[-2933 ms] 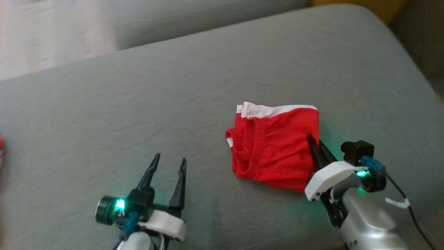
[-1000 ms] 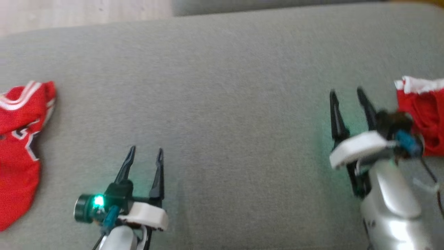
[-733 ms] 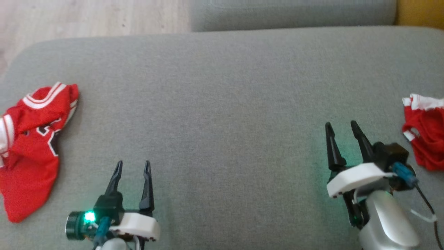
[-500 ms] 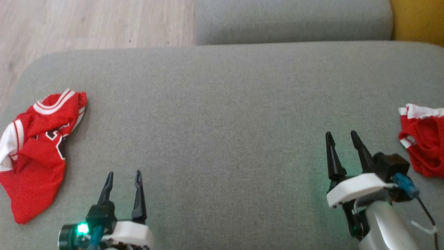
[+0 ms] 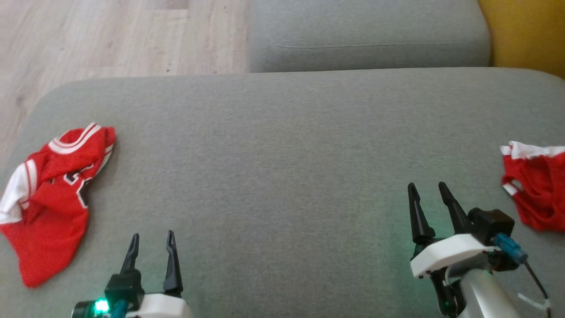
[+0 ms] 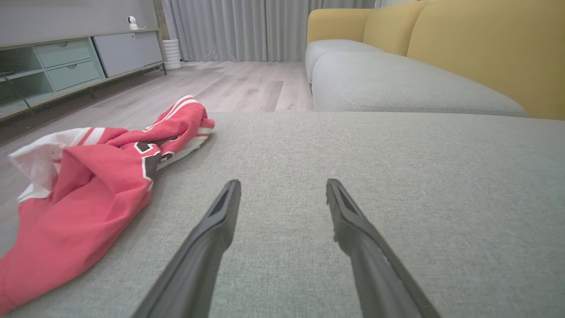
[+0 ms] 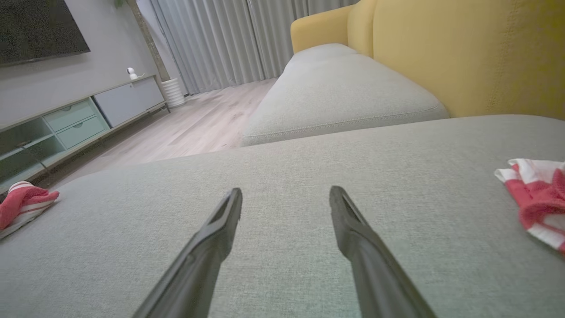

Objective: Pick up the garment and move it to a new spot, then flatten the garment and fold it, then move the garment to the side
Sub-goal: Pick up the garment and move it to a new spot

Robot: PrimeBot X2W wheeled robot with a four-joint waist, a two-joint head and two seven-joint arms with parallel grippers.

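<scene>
Fingers (image 6: 220, 221) of the left gripper (image 5: 152, 235) stand apart with nothing between them, low over the grey cushion (image 5: 282, 145). The right gripper (image 5: 426, 185) is likewise spread and empty, farther up the cushion. A crumpled red jersey (image 5: 53, 194) lies at the cushion's left end, near the left gripper. A folded red garment (image 5: 536, 194) with white trim lies at the head view's right edge, near the right gripper. Neither is touched. Wood floor (image 5: 110, 35) shows beyond the cushion.

Folded garment (image 5: 536, 194) cropped at edge.
</scene>
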